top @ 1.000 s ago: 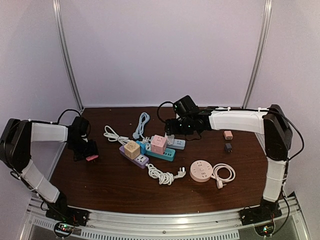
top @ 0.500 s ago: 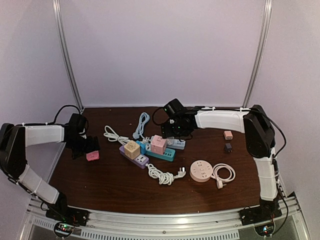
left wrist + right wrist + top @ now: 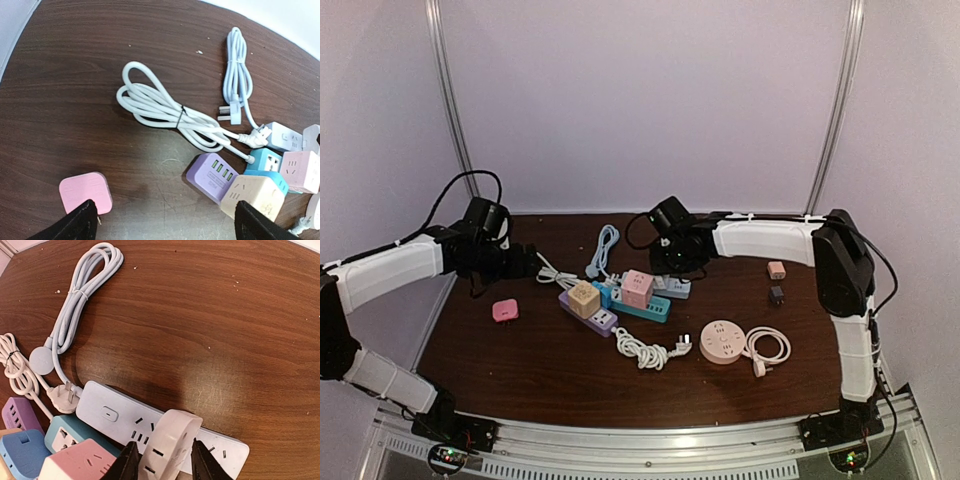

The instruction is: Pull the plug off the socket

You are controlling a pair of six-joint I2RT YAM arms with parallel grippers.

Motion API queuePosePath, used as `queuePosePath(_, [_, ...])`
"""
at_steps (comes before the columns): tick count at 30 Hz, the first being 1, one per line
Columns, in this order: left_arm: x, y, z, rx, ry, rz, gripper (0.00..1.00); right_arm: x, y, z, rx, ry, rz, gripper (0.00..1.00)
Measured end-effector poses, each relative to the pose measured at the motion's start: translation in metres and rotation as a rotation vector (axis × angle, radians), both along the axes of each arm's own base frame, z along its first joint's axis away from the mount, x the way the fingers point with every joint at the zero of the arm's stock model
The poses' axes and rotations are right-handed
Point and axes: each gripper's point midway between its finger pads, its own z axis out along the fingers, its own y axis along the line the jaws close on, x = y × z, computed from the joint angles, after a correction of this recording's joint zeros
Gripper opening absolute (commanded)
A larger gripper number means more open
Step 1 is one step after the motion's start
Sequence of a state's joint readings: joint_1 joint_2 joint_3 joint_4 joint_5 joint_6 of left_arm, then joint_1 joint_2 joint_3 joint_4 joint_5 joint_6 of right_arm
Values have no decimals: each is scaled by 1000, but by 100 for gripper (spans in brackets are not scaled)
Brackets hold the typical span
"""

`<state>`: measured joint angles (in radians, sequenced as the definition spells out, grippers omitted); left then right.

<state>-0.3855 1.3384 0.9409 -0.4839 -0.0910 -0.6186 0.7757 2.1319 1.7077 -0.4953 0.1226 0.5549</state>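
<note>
A white plug (image 3: 170,442) stands in the pale blue power strip (image 3: 107,415), which also shows in the top view (image 3: 677,289). My right gripper (image 3: 165,465) is closing on the white plug, one finger on each side; in the top view the right gripper (image 3: 670,268) hangs over the strip. My left gripper (image 3: 165,231) is open and empty above the table, its fingertips (image 3: 80,222) wide apart. A loose pink plug (image 3: 85,192) lies on the table by the left fingertip, and shows in the top view (image 3: 504,311).
A purple strip (image 3: 602,320) bearing a beige cube (image 3: 583,298) and a teal strip (image 3: 645,308) bearing a pink cube (image 3: 637,288) lie mid-table. Coiled white cables (image 3: 548,268), a pale blue cable (image 3: 605,246), a round pink socket (image 3: 723,341) and two small adapters (image 3: 776,270) lie around.
My left gripper let go of the pink plug, which now lies on the table, and drew back and right. My right gripper moved down over the white plug.
</note>
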Motion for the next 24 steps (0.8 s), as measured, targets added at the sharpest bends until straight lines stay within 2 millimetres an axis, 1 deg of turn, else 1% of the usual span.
queuePosePath(3, [-1,-13,8,-6,-14,-34,97,-1,-2,2,1,-1,-3,34])
queuePosePath(8, [-4,-30,16,-12,-25,-77,97,-5,-7,3,6,0,-16,33])
queuePosePath(12, [-2,-44,22,-18,-34,-109,97,-5,-8,2,12,3,-25,33])
queuePosePath(20, [-2,-70,16,-18,-15,-161,97,-7,-11,2,23,6,-39,34])
queuePosePath(24, [-2,-81,17,-22,-14,-182,97,-9,-13,1,34,3,-45,34])
